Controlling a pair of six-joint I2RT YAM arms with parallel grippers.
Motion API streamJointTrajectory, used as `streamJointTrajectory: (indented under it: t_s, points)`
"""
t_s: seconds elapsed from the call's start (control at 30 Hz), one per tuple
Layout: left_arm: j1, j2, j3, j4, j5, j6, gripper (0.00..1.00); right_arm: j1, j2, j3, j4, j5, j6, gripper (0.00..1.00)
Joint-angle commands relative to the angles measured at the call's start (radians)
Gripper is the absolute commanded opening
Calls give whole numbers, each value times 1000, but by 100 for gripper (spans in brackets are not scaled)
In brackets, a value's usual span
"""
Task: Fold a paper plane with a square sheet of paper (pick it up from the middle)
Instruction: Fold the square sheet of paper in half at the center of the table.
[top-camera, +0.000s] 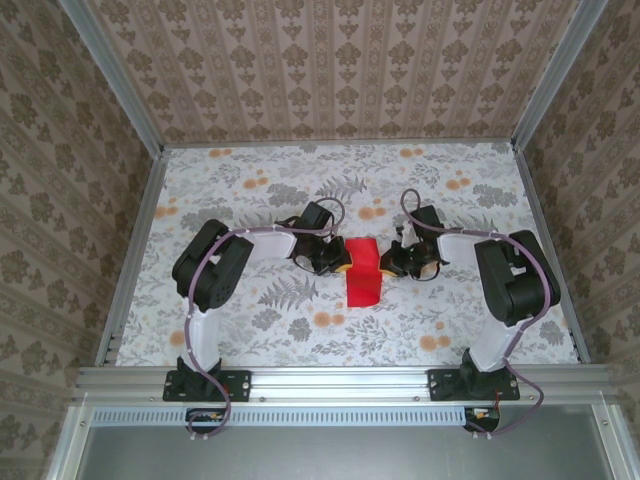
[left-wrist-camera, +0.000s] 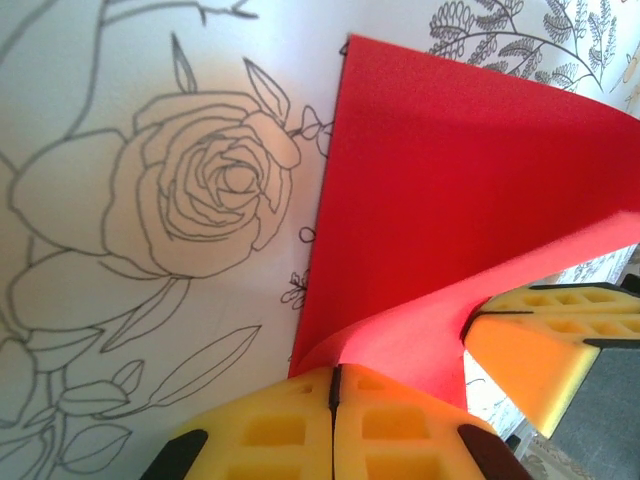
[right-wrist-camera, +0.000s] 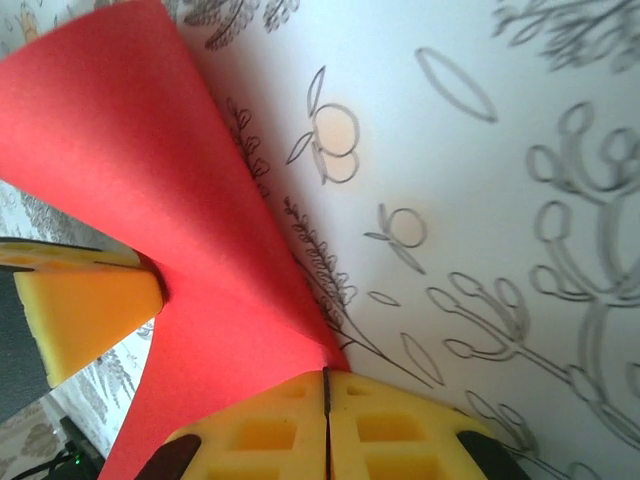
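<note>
The square sheet of paper (top-camera: 362, 275), bright red, lies mid-table with its far end curled up between both grippers. My left gripper (top-camera: 343, 262) is shut on the sheet's left edge; in the left wrist view its yellow fingertips (left-wrist-camera: 336, 390) pinch the red paper (left-wrist-camera: 450, 180), which bends up from the cloth. My right gripper (top-camera: 388, 264) is shut on the right edge; in the right wrist view the pads (right-wrist-camera: 326, 392) meet on the lifted red sheet (right-wrist-camera: 130, 170). Each wrist view also catches the other gripper's yellow finger behind the paper.
The table wears a white floral cloth (top-camera: 300, 180), framed by aluminium rails (top-camera: 340, 380) and patterned walls. Both arms bend inward over the middle. Bare cloth stretches to the far side and toward both side rails.
</note>
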Motion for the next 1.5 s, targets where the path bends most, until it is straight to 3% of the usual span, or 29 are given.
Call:
streamJointTrajectory:
  t_s: [0.0,0.33,0.8,0.97,1.17,1.33,1.47]
  points:
    - [7,82,-34,-231,-122,25,5,-17,-66,-15,-33,66,-11,8]
    - [3,88,-14,-254,-122,45,5,51,58,82,90,-59,38,8]
    - [9,88,-40,-250,-116,27,1,-63,80,58,70,161,92,6]
    - [8,89,-34,-250,-116,33,1,-50,-1,63,168,74,99,5]
    - [8,90,-27,-256,-119,38,1,19,23,87,213,-25,98,5]
    - [8,91,-27,-257,-117,40,1,32,105,133,188,-37,96,6]
    - [13,86,-39,-249,-118,36,1,25,152,169,139,32,88,6]
